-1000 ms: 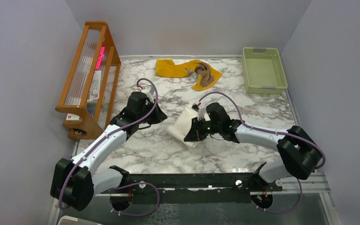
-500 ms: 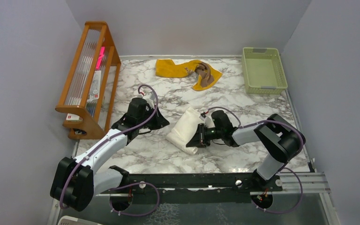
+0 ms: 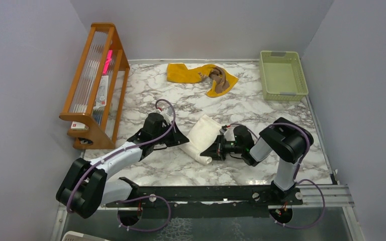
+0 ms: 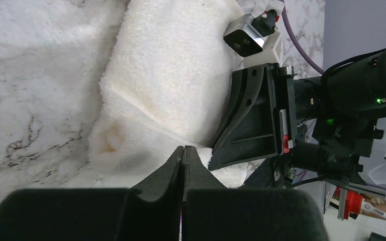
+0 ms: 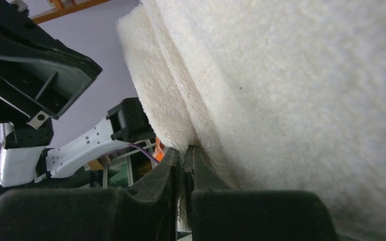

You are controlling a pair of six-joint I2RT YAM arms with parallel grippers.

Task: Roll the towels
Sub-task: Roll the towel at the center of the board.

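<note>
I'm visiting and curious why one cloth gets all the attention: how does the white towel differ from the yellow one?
The white towel lies partly rolled in the middle; the yellow towel lies crumpled at the far edge. The right gripper pinches the white towel; nothing grips the yellow towel. The brown towel rests on the yellow towel, not the white. Both are soft cloth on the table.

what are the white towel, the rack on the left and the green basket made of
White towel: soft terry cloth, probably cotton, going by its fuzzy looped pile.
Rack: varnished wood, warm orange-brown with a slight sheen.
Green basket: matte moulded plastic, seemingly, with slotted walls.
</note>
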